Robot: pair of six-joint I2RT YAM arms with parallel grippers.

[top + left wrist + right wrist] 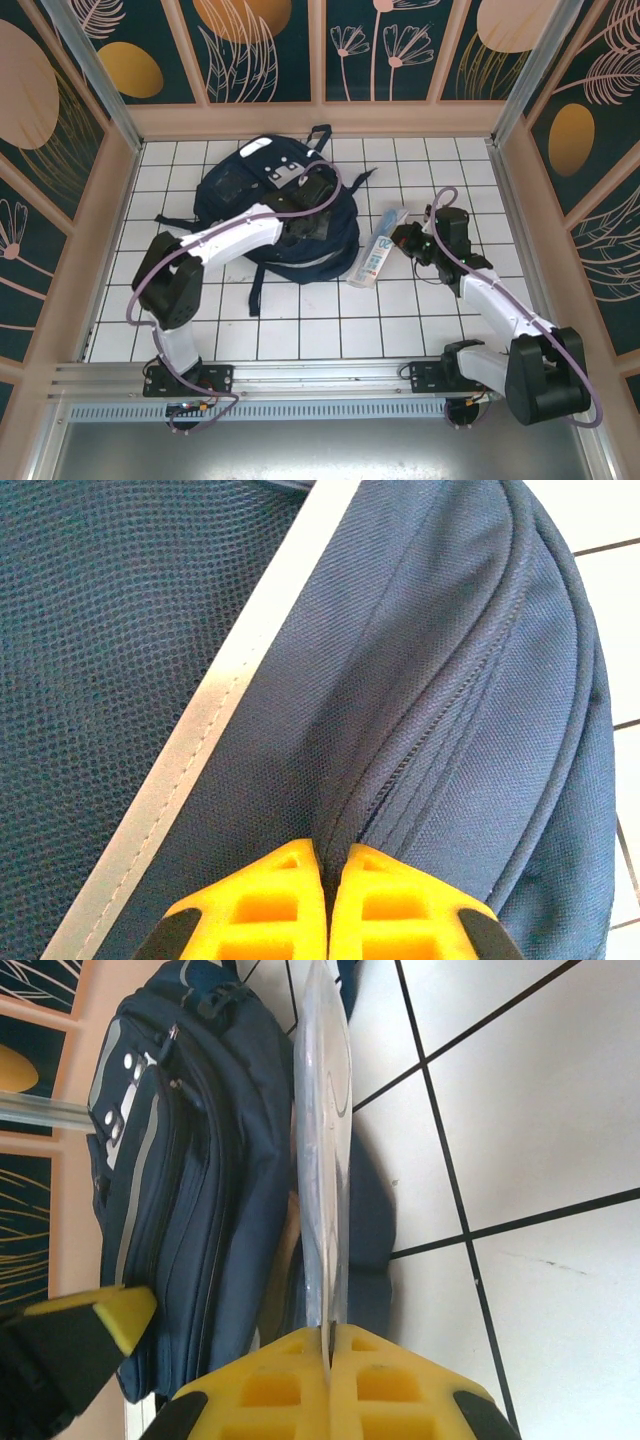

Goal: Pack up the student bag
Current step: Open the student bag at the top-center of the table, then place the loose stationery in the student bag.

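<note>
While the right gripper (328, 1332) pinches the flat clear packet (325, 1160) edge-on between its tips, the student bag (190, 1180) lies just ahead to its left, apparently zipped. The left gripper (325, 858), tips pressed together on the zip seam (400, 770) straight ahead, should open it wide first.

white links (245, 232), black joints (170, 285), lilac cables (130, 300), yellow end effector fingers (290, 910)
</note>
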